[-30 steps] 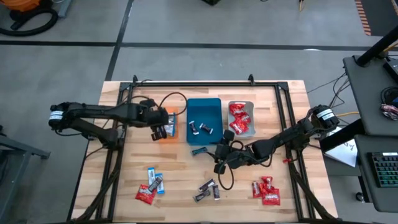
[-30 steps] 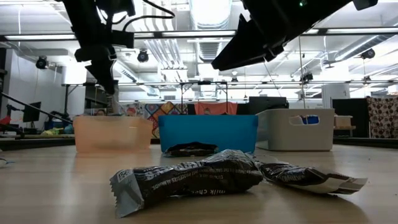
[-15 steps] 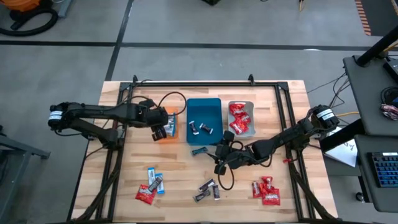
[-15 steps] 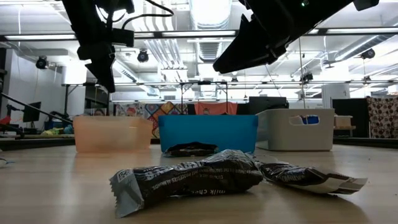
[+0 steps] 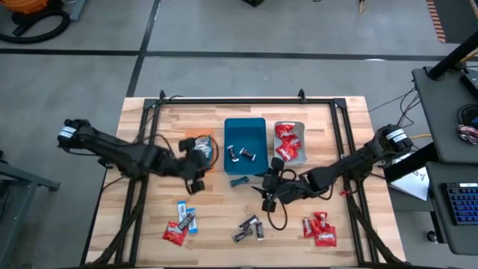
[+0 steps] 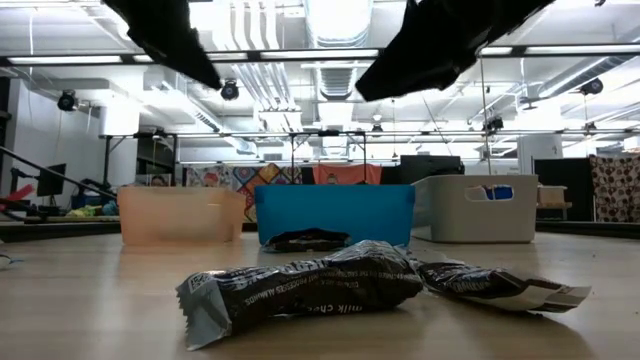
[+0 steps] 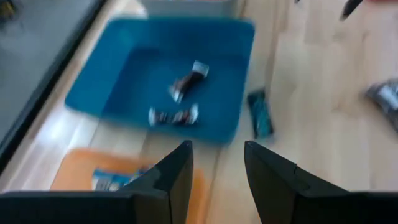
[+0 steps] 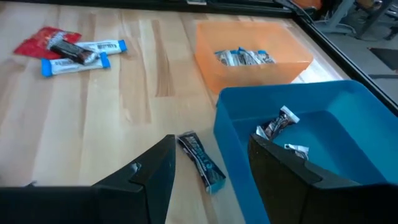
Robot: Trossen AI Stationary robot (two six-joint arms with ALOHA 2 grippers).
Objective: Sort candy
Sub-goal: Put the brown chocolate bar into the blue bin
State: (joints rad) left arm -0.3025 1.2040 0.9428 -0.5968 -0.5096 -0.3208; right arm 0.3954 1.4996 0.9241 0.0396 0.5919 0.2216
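My right gripper (image 8: 208,180) hangs with fingers spread and empty, low over the wooden table (image 5: 343,134). Just ahead lies the loose teal-wrapped candy (image 8: 201,161), flat beside the teal tray (image 8: 305,146), which holds dark-and-silver candies (image 8: 277,129). Beyond stands the orange tray (image 8: 252,59) holding blue-and-white candies (image 8: 242,57). To do this well, I should straddle the wrapper across its narrow width, clear of the tray wall. My left gripper (image 7: 214,171), also spread and empty, hovers near the orange tray.
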